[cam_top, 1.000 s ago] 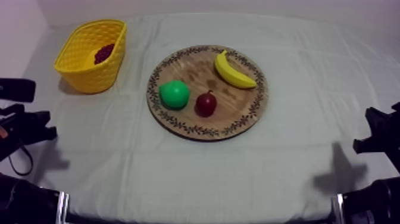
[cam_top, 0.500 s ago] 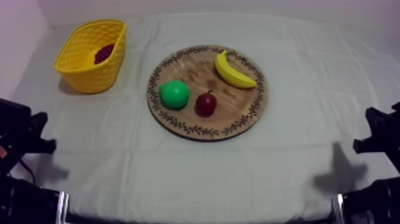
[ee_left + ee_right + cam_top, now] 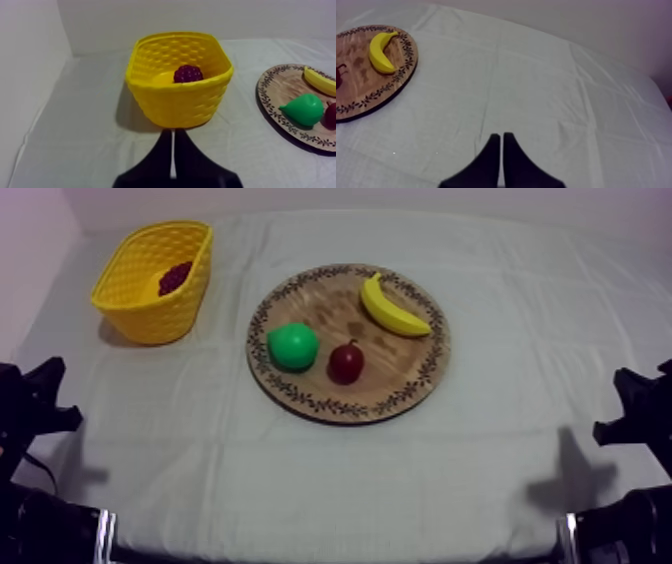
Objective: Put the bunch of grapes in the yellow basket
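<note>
The dark purple bunch of grapes (image 3: 175, 276) lies inside the yellow basket (image 3: 135, 313) at the table's far left. From the left wrist view the grapes (image 3: 188, 73) rest behind the basket's (image 3: 175, 105) near wall. My left gripper (image 3: 172, 137) is shut on nothing, its fingers a narrow wedge pointing at the basket from a short distance. In the top view my left gripper (image 3: 45, 393) sits low at the left edge. My right gripper (image 3: 501, 141) is shut too, over bare cloth, and rests at the right edge (image 3: 630, 408).
The round wooden board (image 3: 400, 383) with a patterned rim lies mid-table and carries a banana (image 3: 392, 308), a green pear (image 3: 292, 346) and a small red fruit (image 3: 346, 362). Bare cloth surrounds the board.
My left arm has risen a little at the lower left edge of the table. The right arm and the fruit have stayed put.
</note>
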